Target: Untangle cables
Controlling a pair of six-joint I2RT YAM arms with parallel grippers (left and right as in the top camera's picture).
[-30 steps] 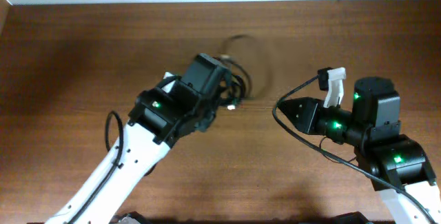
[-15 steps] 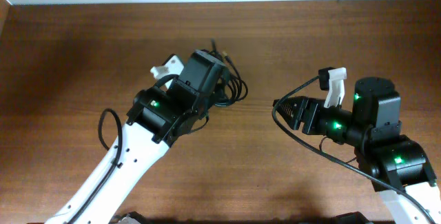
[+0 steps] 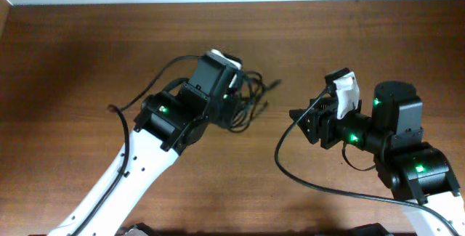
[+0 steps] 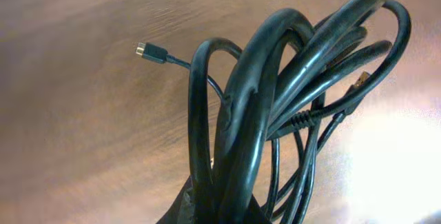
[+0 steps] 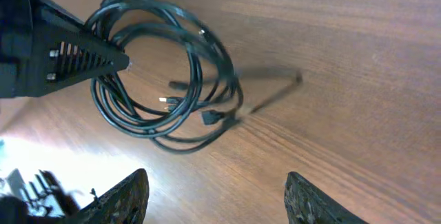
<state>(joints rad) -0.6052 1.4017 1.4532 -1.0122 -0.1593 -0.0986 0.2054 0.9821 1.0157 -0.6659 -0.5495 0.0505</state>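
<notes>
Gripping bunched black cables: left fingers closed on edge of coil. Loops fan out from grip, one small plug end sticking free. Bundle over middle of wooden surface, between arms. Right fingers spread wide, empty, apart from coil.

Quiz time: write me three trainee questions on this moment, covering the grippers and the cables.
1. True or false: the right gripper is shut on a cable.
2. Which one holds the cables? A) left gripper B) right gripper C) neither
3. Short answer: are the cables laid out separately or bunched in loops?
Key: 1 false, it is open and empty; 2 A; 3 bunched in loops.
</notes>
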